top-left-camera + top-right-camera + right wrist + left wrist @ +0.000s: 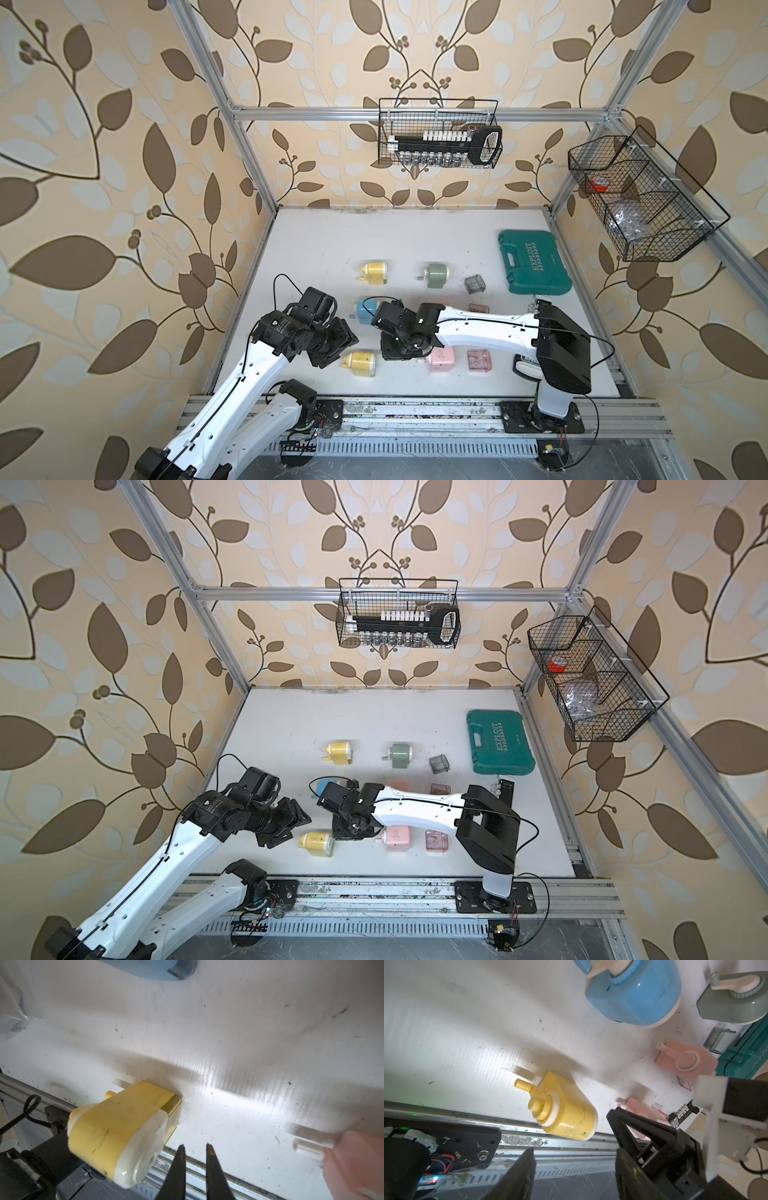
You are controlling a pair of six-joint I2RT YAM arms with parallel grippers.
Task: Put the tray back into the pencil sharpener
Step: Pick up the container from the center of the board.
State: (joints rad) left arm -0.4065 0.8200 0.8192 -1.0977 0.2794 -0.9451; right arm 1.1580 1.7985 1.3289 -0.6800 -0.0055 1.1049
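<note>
Both claws hang low over table (316, 249) front edge. Right claw (194, 1147) tips stand slightly apart, pinching nothing, beside yellow sharpener (122, 1132); amber tray (172, 1109) sits seated in its end. Left claw (571, 1159) spread, empty, near same sharpener's crank side. Pink sharpener (441, 359) and pink tray (480, 360) lie just beside each other, apart.

The far strip of the white table (332, 241) lies open up to a teal tool case (534, 262) at its right edge, while the near half is crowded with sharpeners, the yellow pencil sharpener (360, 363) standing between both arms near the front edge.
</note>
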